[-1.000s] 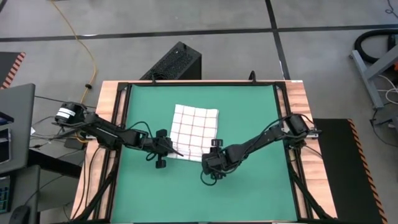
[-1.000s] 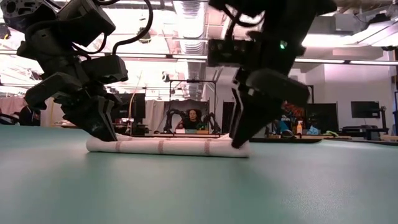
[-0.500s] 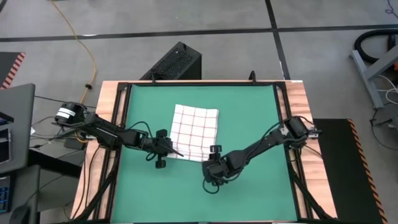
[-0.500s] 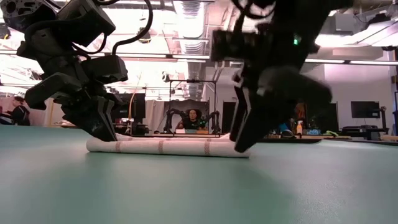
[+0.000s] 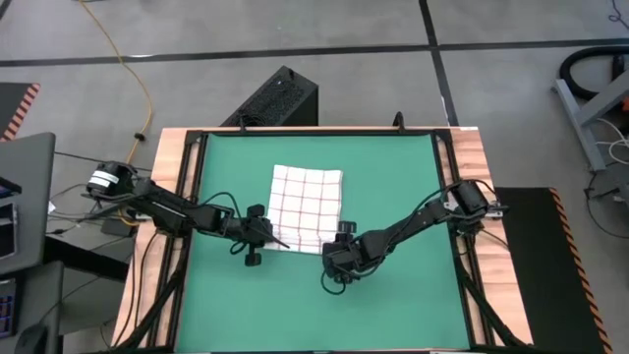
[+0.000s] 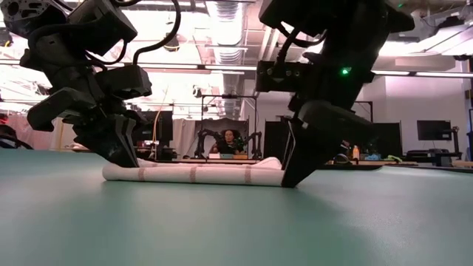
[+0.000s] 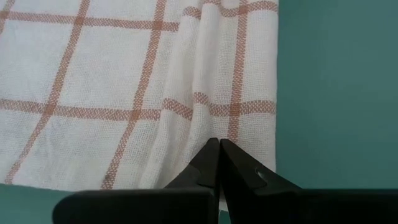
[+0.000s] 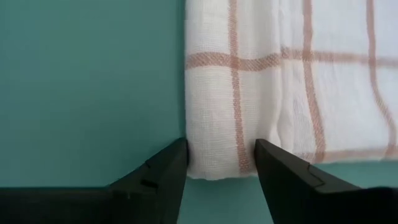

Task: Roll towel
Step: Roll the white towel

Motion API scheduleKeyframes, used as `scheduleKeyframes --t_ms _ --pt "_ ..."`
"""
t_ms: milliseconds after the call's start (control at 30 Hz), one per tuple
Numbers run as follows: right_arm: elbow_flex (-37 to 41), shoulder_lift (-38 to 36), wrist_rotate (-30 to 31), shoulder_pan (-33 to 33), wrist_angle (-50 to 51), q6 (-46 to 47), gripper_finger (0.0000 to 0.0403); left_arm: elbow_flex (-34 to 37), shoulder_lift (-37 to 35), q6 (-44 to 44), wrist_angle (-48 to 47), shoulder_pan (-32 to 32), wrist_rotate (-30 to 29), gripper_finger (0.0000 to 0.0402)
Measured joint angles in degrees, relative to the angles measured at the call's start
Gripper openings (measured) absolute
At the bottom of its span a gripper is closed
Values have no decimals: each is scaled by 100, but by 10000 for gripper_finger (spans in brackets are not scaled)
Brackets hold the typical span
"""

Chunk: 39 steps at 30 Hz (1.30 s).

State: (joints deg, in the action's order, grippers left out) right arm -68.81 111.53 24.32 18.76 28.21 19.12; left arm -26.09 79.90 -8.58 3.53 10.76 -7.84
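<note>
The towel, white with thin red check lines, lies flat on the green mat. Its near edge is rolled into a low roll. My left gripper is shut, its tips on the roll near its left end. My right gripper stands open at the roll's right end. One finger is just outside the towel's side edge and the other is over the cloth, with the towel's near right corner between them. My left gripper rests its shut fingertips on the rolled near edge, at a crease in the cloth close to the towel's left side edge. It slants down from the left. Whether any cloth is caught between the tips, I cannot tell. The towel lies on the mat. My right gripper's fingers stand at both sides of the roll's right end; I cannot tell whether they touch the cloth.
Bare green mat surrounds the towel on all sides, framed by black rails and the wooden table edge. A dark box stands on the floor beyond the far edge. A person sits far behind the table.
My right gripper has sunk toward the mat at the right end of the towel's roll, staying open. My left gripper has kept still, but the towel has shifted slightly.
</note>
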Motion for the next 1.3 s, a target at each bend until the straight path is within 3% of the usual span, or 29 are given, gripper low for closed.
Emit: scheduleKeyframes --t_ms 133,333,433,600,867,1167,1300 --pt "134 -5 -93 -108 16 545 165 1 0 1 2 0 -2 0" --pt "150 7 -117 -191 -1 595 67 0 0 -3 6 0 29 0" --pt "47 15 -380 -200 94 588 20 2 0 -38 15 -73 551 0" --pt "-360 23 -1083 -228 427 463 17 2 1 -423 -49 -300 1633 0" --pt "-839 43 -3038 -482 535 50 17 2 2 -562 -59 -402 1851 0" --pt "-860 -3 -3870 -972 441 179 17 2 2 -771 -279 -407 2313 0" --pt "-921 -207 -3941 -1105 369 159 17 2 2 -779 -363 -404 2329 0"
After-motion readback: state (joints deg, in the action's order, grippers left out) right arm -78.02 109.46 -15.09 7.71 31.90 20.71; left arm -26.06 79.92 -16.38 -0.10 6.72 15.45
